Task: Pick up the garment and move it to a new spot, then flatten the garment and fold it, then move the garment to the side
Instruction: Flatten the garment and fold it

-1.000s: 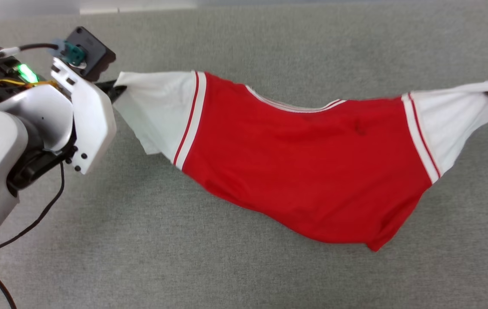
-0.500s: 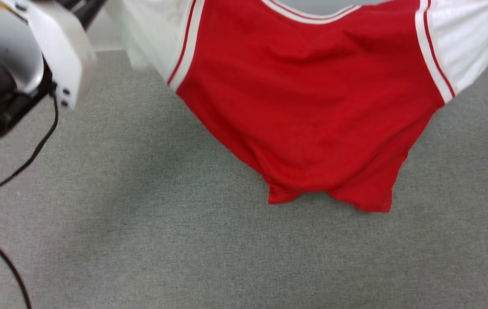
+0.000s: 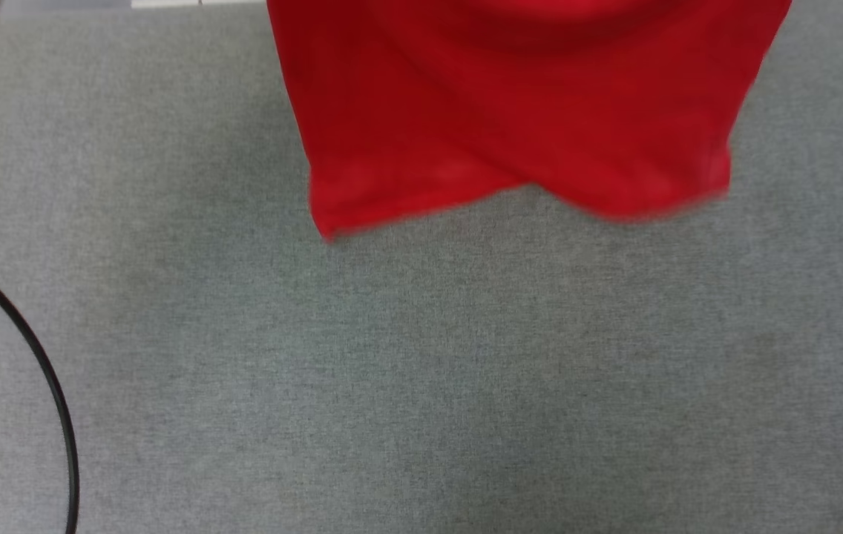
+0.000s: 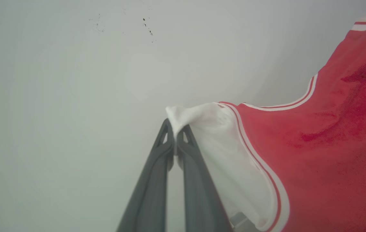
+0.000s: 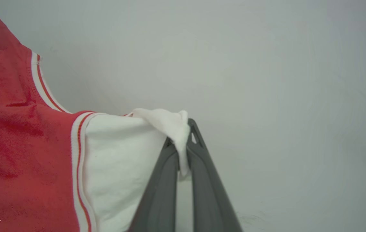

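Garment (image 3: 510, 111) hangs from the 12 o'clock edge of the head view. Its red body has its long axis running 12 to 6, the hem (image 3: 421, 199) points to 6 o'clock, and the collar end is cut off past 12. The hem is blurred and wavy, lowest at its 7 o'clock corner; cannot tell if it touches the gray carpet-like surface (image 3: 421, 386) below. A black cable (image 3: 50, 386) curves at 9 o'clock, well apart from the cloth. In the left wrist view, the left gripper (image 4: 175, 133) is clamped on the tip of a white sleeve (image 4: 221, 151) with cloth bunched between the fingertips; striped trim (image 4: 262, 167) and red body spread toward 3 o'clock. In the right wrist view, the right gripper (image 5: 184, 135) is pinched closed on the other white sleeve (image 5: 121, 161), cloth draped over the tips and red body off toward 9 o'clock. A pale plain wall (image 4: 73, 96) is behind.
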`<state>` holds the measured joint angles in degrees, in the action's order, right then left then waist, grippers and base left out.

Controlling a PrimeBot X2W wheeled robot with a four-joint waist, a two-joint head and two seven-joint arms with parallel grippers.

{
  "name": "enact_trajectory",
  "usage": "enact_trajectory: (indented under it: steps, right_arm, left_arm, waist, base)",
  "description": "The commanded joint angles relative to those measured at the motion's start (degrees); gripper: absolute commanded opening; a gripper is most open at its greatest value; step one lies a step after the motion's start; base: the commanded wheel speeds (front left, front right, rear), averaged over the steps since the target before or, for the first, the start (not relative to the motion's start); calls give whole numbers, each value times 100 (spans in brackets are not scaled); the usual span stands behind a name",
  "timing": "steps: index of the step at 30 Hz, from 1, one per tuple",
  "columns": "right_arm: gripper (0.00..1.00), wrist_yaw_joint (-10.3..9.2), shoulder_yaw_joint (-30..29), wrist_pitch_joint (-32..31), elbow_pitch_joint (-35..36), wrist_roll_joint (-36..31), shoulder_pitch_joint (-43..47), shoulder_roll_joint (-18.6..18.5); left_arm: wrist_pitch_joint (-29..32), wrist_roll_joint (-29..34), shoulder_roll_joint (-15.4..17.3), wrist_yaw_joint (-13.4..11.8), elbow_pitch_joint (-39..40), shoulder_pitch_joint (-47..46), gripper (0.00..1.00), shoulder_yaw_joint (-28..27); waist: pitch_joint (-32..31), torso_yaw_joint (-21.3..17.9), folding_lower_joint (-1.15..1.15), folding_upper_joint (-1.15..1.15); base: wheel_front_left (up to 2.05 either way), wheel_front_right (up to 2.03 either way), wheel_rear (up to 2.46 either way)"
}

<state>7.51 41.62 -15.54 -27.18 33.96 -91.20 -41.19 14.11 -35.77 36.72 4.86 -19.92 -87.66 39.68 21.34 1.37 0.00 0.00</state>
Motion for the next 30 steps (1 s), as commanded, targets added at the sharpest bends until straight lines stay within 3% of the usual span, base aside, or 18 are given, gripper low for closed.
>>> enact_trajectory:
  steps: [1,11,16,21,30]
  right_arm:
    - [0,-4,35,35,-151,-68,-185,104]
    - [0,-4,-179,782,-1504,-716,-1838,872]
    - [0,-4,-53,998,-2116,-787,-2122,1247]
    - [0,-5,291,1396,-2491,-811,-1833,1443]
    - [0,-5,836,2205,-2855,-462,-232,1842]
  left_arm:
    - [-76,88,-35,14,-141,-255,0,-41]
    - [-739,387,-431,148,-1265,-1676,0,-60]
    - [-1026,387,-631,203,-1811,-1995,0,14]
    - [-1317,251,-779,239,-2201,-1702,0,194]
    - [-2045,-159,-617,248,-2296,-111,0,517]
  waist:
    - [187,29,0,0]
    - [649,53,0,0]
    - [765,43,0,0]
    - [812,33,0,0]
    - [372,-74,0,0]
  base:
    - [0,0,0]
    - [0,0,0]
    - [0,0,0]
    - [0,0,0]
    - [0,0,0]
